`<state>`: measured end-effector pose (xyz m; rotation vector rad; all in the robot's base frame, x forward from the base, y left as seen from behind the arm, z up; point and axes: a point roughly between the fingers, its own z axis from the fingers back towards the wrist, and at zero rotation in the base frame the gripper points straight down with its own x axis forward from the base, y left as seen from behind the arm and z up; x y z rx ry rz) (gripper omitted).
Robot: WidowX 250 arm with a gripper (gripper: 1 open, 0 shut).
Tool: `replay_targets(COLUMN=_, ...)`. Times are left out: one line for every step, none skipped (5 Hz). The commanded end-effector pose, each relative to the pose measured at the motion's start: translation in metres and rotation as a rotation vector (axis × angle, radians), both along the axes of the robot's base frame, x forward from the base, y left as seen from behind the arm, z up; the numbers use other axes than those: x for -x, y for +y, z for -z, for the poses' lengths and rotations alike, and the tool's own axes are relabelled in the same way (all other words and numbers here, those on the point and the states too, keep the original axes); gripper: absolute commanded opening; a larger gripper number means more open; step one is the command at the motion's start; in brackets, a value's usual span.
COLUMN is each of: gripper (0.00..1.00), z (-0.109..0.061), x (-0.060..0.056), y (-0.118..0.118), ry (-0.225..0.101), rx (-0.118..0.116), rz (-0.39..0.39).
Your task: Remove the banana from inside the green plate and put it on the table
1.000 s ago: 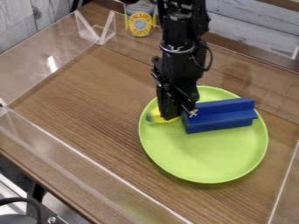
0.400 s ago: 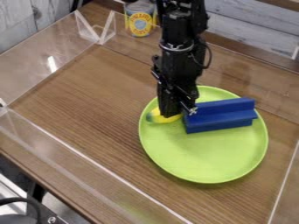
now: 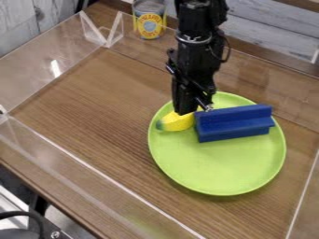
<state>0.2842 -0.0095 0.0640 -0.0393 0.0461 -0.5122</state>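
Observation:
The small yellow banana (image 3: 180,120) is at the far-left rim of the lime-green plate (image 3: 218,170), lying flat. My gripper (image 3: 191,108) comes down from above and is above the banana's right end, not holding it. The banana stays on the plate surface. The plate rests on the brown wood-grain table (image 3: 100,103), toward the right front.
A blue rectangular block (image 3: 233,122) lies on the plate just right of the gripper. Clear acrylic walls (image 3: 50,70) edge the table on the left, front and back. A yellow can (image 3: 149,23) stands beyond the back wall.
The gripper has risen and shifted slightly right. More of the banana shows now, still lying on the plate.

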Motion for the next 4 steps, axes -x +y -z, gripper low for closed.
replay_targets(gripper=0.0, z=-0.017, x=-0.012, y=-0.001, ry=-0.046, rx=-0.01, rz=0.019)
replay_targets(gripper=0.0, z=-0.017, x=-0.016, y=-0.001, ry=-0.043, rx=-0.014, rz=0.03)
replay_targets(gripper=1.0, z=-0.016, x=-0.02, y=-0.001, ry=-0.038, rx=-0.018, rz=0.04)
replay_targets(gripper=1.0, z=-0.015, x=-0.023, y=-0.002, ry=-0.033, rx=-0.023, rz=0.051)
